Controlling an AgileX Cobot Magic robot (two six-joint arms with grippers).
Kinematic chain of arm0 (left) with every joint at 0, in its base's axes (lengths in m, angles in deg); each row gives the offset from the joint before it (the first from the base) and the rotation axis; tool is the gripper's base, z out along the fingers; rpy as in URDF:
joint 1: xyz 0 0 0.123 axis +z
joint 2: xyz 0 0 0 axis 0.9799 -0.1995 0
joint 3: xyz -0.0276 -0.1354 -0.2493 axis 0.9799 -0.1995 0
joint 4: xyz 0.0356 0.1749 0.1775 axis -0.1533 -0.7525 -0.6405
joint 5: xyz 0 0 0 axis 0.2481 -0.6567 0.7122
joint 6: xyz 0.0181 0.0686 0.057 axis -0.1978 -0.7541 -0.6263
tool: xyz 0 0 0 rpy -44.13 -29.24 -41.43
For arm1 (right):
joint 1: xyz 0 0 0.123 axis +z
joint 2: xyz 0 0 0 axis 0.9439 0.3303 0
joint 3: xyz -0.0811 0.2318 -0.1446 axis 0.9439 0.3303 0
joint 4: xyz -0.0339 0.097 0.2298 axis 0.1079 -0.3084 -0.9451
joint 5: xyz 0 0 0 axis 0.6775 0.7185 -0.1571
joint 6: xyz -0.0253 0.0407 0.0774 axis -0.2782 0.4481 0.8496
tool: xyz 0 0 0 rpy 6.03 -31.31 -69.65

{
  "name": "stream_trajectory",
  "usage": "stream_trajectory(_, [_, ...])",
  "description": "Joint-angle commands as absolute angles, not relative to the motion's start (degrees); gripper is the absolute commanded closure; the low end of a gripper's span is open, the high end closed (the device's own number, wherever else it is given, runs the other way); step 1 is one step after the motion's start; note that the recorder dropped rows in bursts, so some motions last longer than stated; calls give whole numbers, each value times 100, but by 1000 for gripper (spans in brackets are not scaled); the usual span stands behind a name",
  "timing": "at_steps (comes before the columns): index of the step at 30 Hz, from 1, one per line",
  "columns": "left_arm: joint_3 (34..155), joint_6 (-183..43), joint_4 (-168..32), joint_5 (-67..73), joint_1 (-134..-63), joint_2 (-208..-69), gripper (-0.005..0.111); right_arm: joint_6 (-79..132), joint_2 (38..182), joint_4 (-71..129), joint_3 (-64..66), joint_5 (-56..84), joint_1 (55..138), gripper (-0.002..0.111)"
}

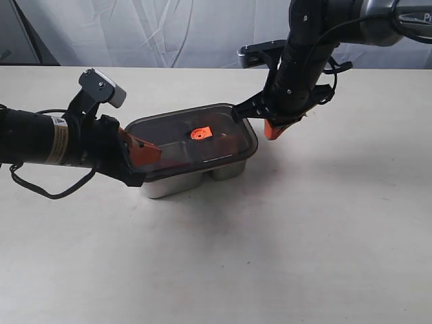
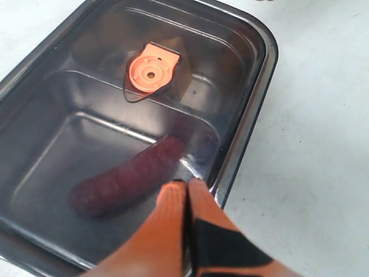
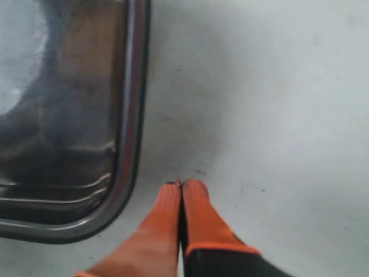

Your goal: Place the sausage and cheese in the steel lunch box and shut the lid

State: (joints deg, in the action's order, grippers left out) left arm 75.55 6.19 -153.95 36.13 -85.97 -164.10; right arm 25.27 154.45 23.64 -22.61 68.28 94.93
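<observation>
The dark lid (image 1: pixel 192 138) sits on the steel lunch box (image 1: pixel 165 185), and through it I see the sausage (image 2: pixel 127 182) lying in one compartment; the cheese I cannot pick out for sure under the tinted plastic. My left pincer (image 2: pixel 185 186) is clenched on nothing, its tips at the lid's edge. My right pincer (image 3: pixel 181 186) is clenched too, just beside the box's other end, over bare tabletop (image 3: pixel 277 104). Whether the lid is seated all round I cannot tell. The risk is one-sided pressure – a push from my left alone could rock the lid up at the far end, or skid the box.
</observation>
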Motion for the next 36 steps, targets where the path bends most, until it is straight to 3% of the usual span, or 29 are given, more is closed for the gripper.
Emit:
stream_trajectory(1, [7558,664,-15429,3583,-8605,-16345,106,2044,15503,1743,-2245,6782,9473,109])
stream_trajectory(26, [7558,664,-15429,3583,-8605,-16345,106,2433,15680,2234,-2245,6698,9473,109])
stream_trajectory(36, [7558,676,-15404,3570,-8605,-16345,106,1900,15873,1323,-2245,6425,9484,109])
